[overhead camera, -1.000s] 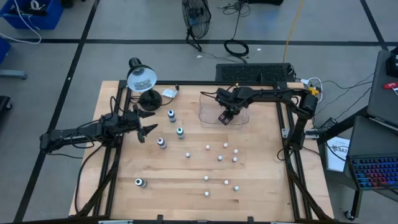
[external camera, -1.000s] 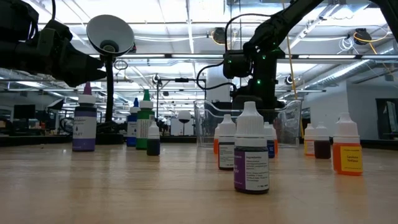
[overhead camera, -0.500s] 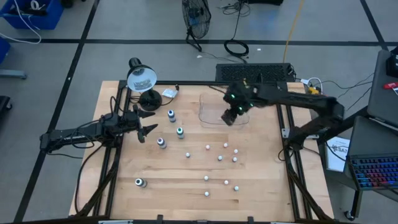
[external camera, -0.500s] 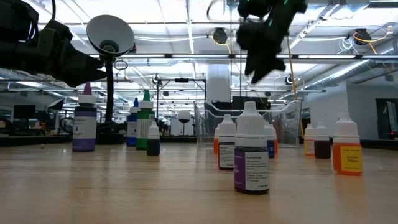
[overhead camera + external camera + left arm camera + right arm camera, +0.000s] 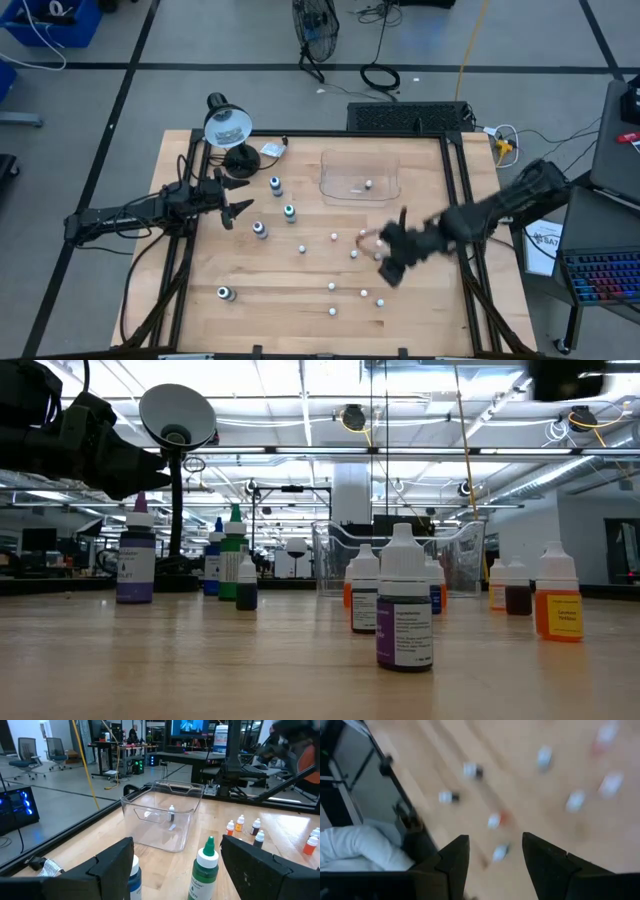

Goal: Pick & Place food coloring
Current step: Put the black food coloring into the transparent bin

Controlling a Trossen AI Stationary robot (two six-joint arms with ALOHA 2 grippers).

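Now the right pincer, fingers apart and empty, hangs at centre-right over small bottles; the left pincer waits open, centre-left.

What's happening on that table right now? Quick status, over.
Right hand open, empty, above small white-capped bottles. Left hand open, waiting near the desk lamp. One bottle inside the clear plastic tray. Nothing in the way.
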